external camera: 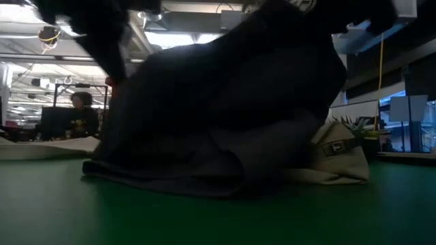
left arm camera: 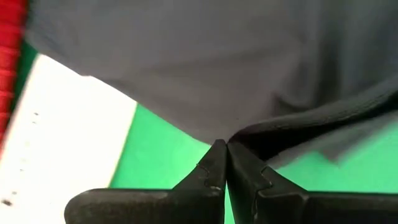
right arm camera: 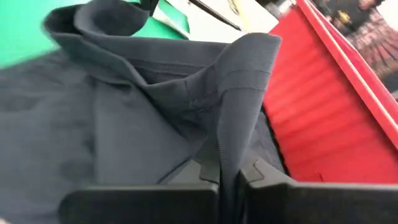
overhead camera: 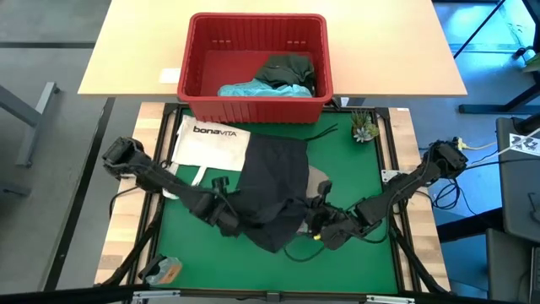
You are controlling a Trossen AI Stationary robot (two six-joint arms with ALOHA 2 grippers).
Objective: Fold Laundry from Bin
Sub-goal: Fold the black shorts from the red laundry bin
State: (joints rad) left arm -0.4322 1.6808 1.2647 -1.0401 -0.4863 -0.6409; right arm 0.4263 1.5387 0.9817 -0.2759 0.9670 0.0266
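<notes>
**High view: dark grey garment pinched at both near corners**

High view shows the dark grey garment [overhead camera: 274,190] lying on the green mat [overhead camera: 354,177] of the table, its long axis running from the near edge toward the red bin [overhead camera: 196,63] at the far side, leaning slightly sideways. Its drawstrings [overhead camera: 325,133] trail off the far end, pointing toward the plant.

The left claw [overhead camera: 226,221] sits at the garment's near left edge, fingers pressed together on a fold of the grey cloth; the left wrist view shows the fabric pulled into the tips [left arm camera: 222,163]. The right claw [overhead camera: 323,226] is at the near right edge, closed on a ribbed band of the same garment, which rises between its fingers [right arm camera: 208,177] in the right wrist view.

A khaki-tan garment [external camera: 337,160] lies partly under the grey one, on its right side. A turquoise garment [overhead camera: 253,88] and a dark green one [overhead camera: 287,69] lie inside the bin. The white tote bag [overhead camera: 207,143] lies flat just left of the grey garment, touching it.
</notes>
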